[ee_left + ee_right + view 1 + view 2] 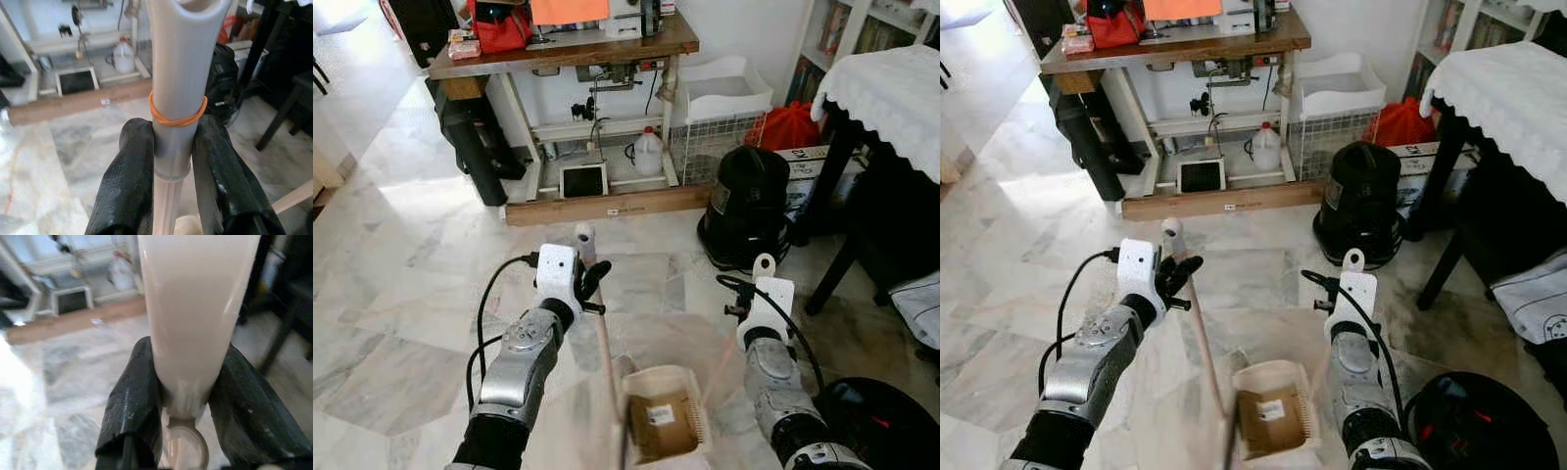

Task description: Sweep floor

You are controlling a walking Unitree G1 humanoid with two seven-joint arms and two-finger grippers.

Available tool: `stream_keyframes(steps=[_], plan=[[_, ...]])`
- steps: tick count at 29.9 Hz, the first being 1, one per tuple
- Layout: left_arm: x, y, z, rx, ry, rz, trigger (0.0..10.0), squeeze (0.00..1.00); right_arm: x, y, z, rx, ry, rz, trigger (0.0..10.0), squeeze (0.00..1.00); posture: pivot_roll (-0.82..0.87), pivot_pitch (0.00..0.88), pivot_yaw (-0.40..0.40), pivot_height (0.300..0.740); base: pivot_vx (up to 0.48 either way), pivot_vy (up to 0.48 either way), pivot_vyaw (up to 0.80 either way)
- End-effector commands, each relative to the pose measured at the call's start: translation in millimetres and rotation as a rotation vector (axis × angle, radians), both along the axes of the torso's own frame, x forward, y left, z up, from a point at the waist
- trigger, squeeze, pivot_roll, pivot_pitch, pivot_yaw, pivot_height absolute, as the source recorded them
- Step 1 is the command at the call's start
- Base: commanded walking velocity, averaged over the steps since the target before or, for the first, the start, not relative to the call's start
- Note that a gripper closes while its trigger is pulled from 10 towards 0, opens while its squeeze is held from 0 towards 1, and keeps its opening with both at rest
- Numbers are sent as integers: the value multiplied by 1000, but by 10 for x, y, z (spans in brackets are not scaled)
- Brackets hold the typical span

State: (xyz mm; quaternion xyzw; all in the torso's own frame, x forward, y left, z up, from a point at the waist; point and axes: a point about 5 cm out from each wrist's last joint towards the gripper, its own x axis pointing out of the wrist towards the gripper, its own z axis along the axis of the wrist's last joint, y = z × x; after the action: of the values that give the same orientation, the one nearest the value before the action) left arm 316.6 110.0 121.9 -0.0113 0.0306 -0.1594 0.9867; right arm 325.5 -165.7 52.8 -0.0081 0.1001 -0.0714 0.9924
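A lived-in home room, judging by what's seen: marble floor [401, 264], a wooden sewing table [563, 51] at the top of the frame, a black vacuum cleaner [749, 206] right of center, and a lace-covered table [891, 88] with bookshelves [847, 29] upper right.

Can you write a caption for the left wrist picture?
Left gripper clamps the pale broom handle just below its orange rubber band.

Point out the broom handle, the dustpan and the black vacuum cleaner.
broom handle [178, 73]: left wrist view, grey top sleeve.
dustpan [663, 426]: left eye view, brown inside of tray.
black vacuum cleaner [749, 201]: left eye view, rounded body.
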Motion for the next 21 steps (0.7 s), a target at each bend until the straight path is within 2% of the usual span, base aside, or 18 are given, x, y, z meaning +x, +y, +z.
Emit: stream_keyframes(steps=[1,7,8,14,21], plan=[[3,-14,191,9,-103,-2,10000,0,77,116,198,-5,-81,53,10000,0,43,0,80,740,0,0,0],[-6,36,222,35,-166,34,10000,0,96,296,253,117,-97,69,10000,0,46,0,74,740,0,0,0],[-11,48,254,77,-212,42,10000,0,87,381,238,155,-90,81,10000,0,58,0,69,740,0,0,0],[-33,111,276,120,-265,91,10000,0,37,510,195,250,-44,84,10000,0,86,0,41,740,0,0,0],[-87,163,234,208,-326,139,10000,0,35,569,218,284,-46,90,10000,0,112,0,1,740,0,0,0]])
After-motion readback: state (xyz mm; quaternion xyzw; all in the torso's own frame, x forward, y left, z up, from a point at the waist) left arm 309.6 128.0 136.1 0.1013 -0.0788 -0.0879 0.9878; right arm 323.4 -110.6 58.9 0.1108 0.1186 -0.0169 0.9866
